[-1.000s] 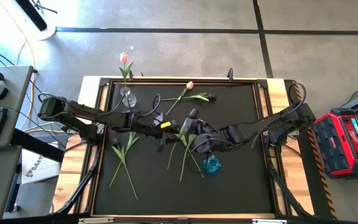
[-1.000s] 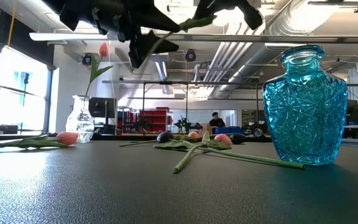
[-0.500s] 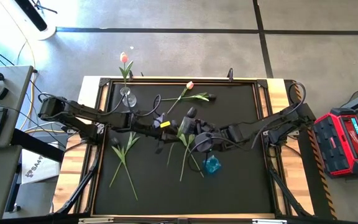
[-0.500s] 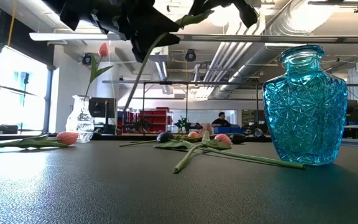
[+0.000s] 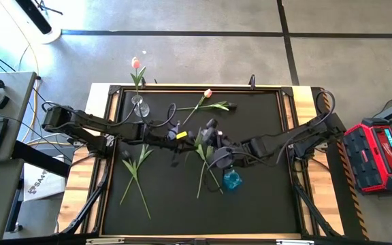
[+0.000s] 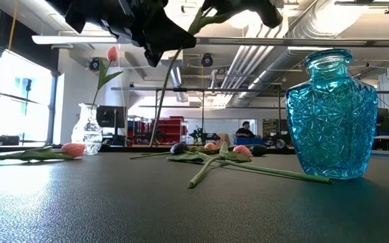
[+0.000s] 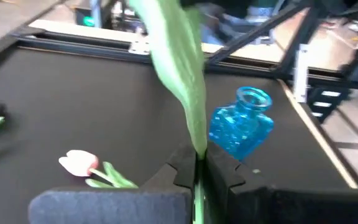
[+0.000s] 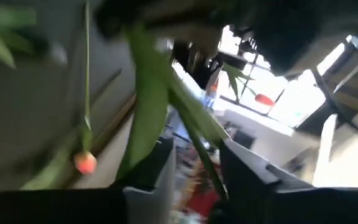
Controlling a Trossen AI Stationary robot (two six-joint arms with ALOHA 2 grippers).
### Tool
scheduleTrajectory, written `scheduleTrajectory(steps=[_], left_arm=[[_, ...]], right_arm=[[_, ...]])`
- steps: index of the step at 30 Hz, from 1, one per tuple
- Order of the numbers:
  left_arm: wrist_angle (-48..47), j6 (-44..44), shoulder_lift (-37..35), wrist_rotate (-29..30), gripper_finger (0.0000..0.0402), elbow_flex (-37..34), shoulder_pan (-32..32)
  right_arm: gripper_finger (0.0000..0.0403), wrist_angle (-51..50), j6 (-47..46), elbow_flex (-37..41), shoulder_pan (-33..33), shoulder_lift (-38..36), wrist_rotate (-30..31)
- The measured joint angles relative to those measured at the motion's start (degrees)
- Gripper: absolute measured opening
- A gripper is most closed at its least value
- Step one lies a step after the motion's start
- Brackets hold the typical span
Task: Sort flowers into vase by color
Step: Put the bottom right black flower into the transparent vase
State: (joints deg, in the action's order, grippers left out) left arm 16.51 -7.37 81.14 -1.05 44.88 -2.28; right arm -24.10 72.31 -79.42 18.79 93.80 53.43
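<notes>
High view puts both arms meeting over the middle of the table point(image 5: 264, 197), where a tulip is being passed between them. The left gripper point(image 7: 199, 167) has its fingers pressed together on the green stem point(image 7: 191, 112), which runs straight between them in the left wrist view. The right gripper point(image 8: 197, 163) has its fingers standing apart, with the same stem point(image 8: 194, 140) and a leaf passing loosely through the gap, so it appears to be letting go.

In the low view the stem point(image 6: 164, 94) hangs down from the dark grippers overhead, slanting toward the table without reaching it. The blue vase point(image 5: 232, 180) stands just beside the two grippers; the clear vase point(image 5: 140, 107), already holding one pink tulip point(image 5: 136, 64), stands near the table's far left corner. More tulips lie flat: one pink flower point(image 5: 207, 93) near the far edge, a pair point(image 5: 136, 175) at the left, and several crossed stems point(image 5: 206, 173) beside the blue vase.

The main risk lies in the handover itself. A thin, slippery stem held by one narrow pinch could rotate or slide, leaving the flower drooping at an angle that misses a vase neck. A leaf snagged on the opening right fingers could drag the stem out as that arm withdraws. The blue vase sits close enough that a swinging arm or trailing stem might tip it. The head's colour is not clear here, so a wrong vase choice is also possible.
</notes>
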Motion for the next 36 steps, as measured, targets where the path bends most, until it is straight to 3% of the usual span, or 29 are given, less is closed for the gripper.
scheduleTrajectory(steps=[5, 11, 16, 21, 29, 36], left_arm=[[0.04, 0.66, 0.0, 3.91, 0.0001, 0.0, 0.42], [0.15, 0.64, 0.0, 6.19, 0.0001, 0.0, 2.67], [0.09, 1.83, -1.56, 6.47, 0.0, -0.02, 5.16], [-3.1, 7.11, -8.04, 9.56, 0.0, -0.04, 7.0], [-7.54, 12.67, -22.7, 18.79, 0.0, -2.71, 10.45], [-11.0, 14.97, -34.86, 28.01, 0.0, -6.62, 14.85]], right_arm=[[0.0161, -0.54, -16.5, 0.0, 2.24, -0.23, -0.07], [0.0173, -0.78, -33.89, 0.0, 4.91, -3.86, -1.58], [0.0174, -4.04, -54.21, 0.0, 5.22, -9.02, -11.95], [0.0174, -9.68, -71.72, 0.0, 4.32, -11.61, -21.59], [0.0174, -11.01, -83.55, 5.05, 5.0, -11.67, -22.04], [0.0174, -2.46, -87.97, 13.86, 5.0, -11.67, -21.53]])
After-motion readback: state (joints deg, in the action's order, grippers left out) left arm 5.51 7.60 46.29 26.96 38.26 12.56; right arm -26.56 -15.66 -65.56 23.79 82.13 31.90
